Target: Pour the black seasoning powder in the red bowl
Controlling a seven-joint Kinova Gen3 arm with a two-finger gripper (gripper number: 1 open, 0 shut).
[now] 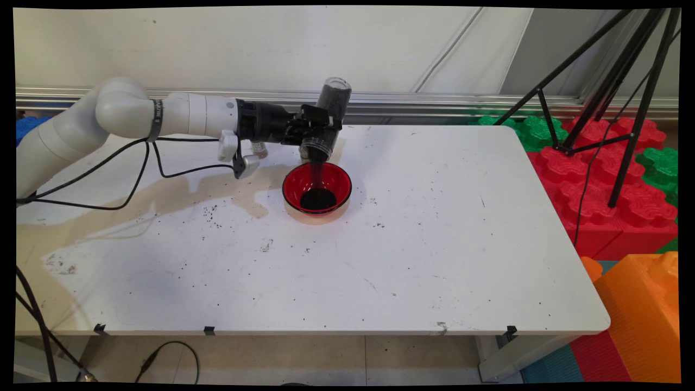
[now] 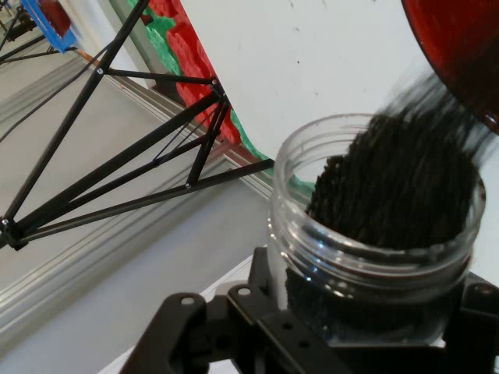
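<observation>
Open table (image 1: 412,260) right and front of red bowl (image 1: 317,188); tripod (image 1: 624,98) and foam blocks (image 1: 597,184) beyond right edge.

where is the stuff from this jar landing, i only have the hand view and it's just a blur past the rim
Observer: Main view shows the dark grains falling from the clear jar into a red bowl directly beneath its mouth.
Operator: is any already in the bowl
Observer: Yes, a dark pile of grains lies at the bowl's bottom.
Operator: any spilled
Observer: Scattered dark specks lie on the white table, mostly left of the bowl.
Operator: how tipped is the jar
Observer: Mouth down, base up toward the wall, held by the pincer.
</observation>
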